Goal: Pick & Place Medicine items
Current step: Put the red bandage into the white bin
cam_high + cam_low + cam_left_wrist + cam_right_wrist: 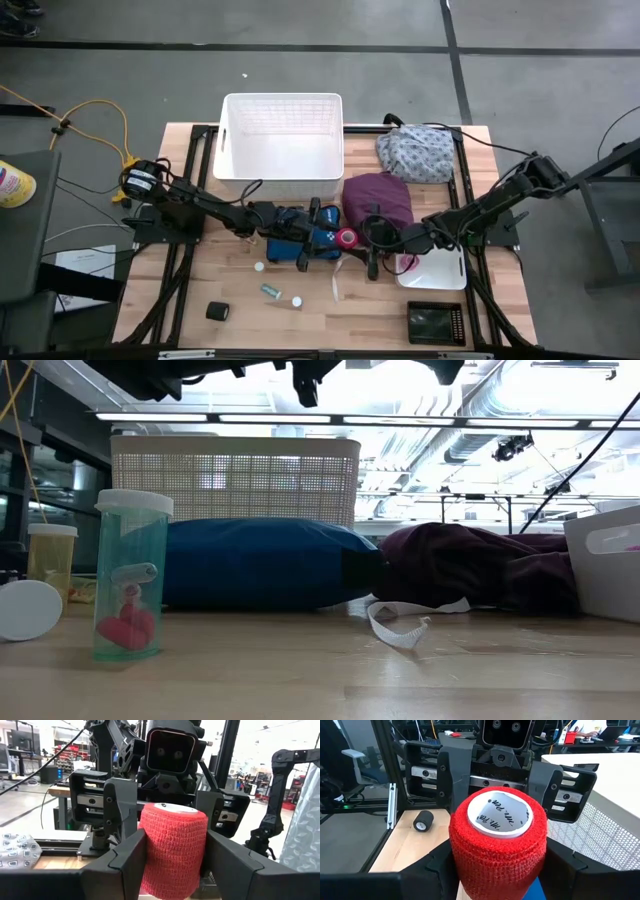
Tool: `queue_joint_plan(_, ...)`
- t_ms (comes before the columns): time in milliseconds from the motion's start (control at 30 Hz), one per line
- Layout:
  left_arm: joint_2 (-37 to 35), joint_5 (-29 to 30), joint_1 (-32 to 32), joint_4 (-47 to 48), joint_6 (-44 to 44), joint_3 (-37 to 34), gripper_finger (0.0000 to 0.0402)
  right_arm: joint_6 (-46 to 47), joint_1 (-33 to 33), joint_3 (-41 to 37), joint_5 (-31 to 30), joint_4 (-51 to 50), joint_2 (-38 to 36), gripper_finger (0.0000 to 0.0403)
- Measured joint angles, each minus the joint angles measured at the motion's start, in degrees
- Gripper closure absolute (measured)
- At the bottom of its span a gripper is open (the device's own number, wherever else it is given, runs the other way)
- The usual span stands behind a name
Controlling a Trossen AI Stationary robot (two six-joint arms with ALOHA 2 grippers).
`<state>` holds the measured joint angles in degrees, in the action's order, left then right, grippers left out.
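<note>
A red bandage roll hangs upright above the table's middle, its white core end facing up. My left gripper comes at it from the table's left and my right gripper from the right; both are shut on it, facing each other. A black roll sits on the wood near the front left. A greenish vial and another vial's white cap stand close to the low camera. Small white-capped vials are on the table. My left gripper pinches the red roll's curved side wall between its two fingers, one on each side. The fingers come level from the table's left. The roll stands upright in the hold, lifted clear of the table. My right gripper pinches the same roll's side wall between its two fingers, coming about level from the table's right. Its fingers stand opposite the left gripper's on the roll's far side. The roll stays upright and clear of the table.
A blue pouch lies under the grippers, a purple bundle beside it, a floral bundle behind. A white basket stands at the far edge. A small white tray and a black device lie front right, a white strip front middle.
</note>
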<state>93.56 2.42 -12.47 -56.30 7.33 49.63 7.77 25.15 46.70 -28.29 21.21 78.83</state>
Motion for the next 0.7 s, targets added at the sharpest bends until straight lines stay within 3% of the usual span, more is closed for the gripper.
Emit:
queue_joint_plan(500,0.00,0.84,-0.22,-0.04,-1.12,0.00,0.0213,-0.04,0.00,0.00,-0.07,0.02,0.02,0.0203)
queue_joint_plan(700,-0.02,-1.47,-0.05,-0.02,-1.74,0.00,0.0207,-0.04,0.04,0.00,-0.02,0.00,0.02,0.0203)
